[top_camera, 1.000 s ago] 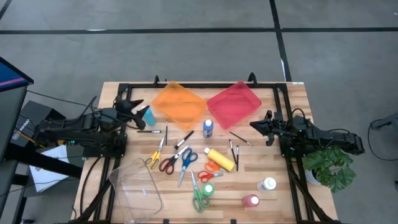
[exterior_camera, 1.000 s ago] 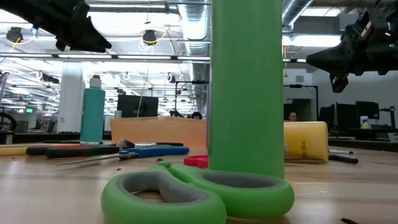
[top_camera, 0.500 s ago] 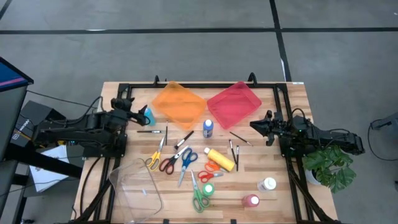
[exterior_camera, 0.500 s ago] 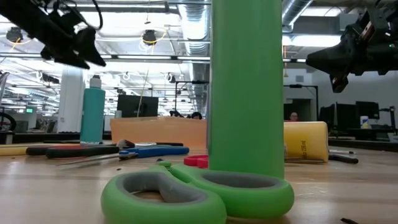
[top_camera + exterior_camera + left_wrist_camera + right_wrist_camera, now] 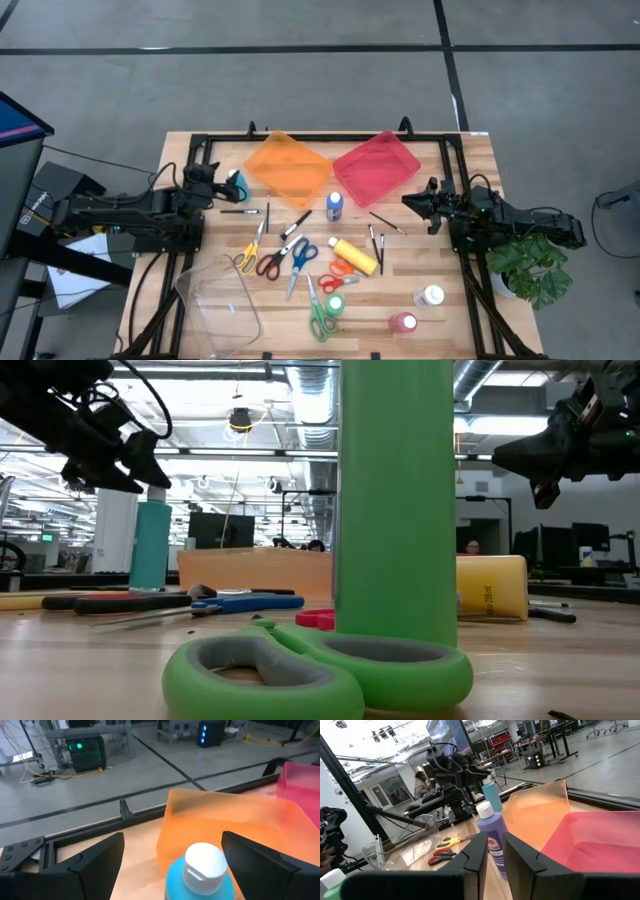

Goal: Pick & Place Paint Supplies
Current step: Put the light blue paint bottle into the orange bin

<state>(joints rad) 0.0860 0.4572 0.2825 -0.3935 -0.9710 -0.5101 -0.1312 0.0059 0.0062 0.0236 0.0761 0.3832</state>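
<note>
Left gripper (image 5: 172,857) spread wide around blue paint bottle (image 5: 200,875) beside orange tray (image 5: 287,164), right gripper (image 5: 408,201) narrow, hovering at bench (image 5: 440,270) edge

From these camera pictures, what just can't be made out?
- Low view: the green bottle blocks the middle of the table; its top is cut off by the upper edge.
- Left wrist view: the blue bottle runs off the lower edge, between the left gripper fingers.
- High view: the brushes are too thin to show bristles.

Two matte black jointed arms, trailing looped black cables; each claw (image 5: 172,865) has broad, flat, angular black fingers (image 5: 470,865).
</note>
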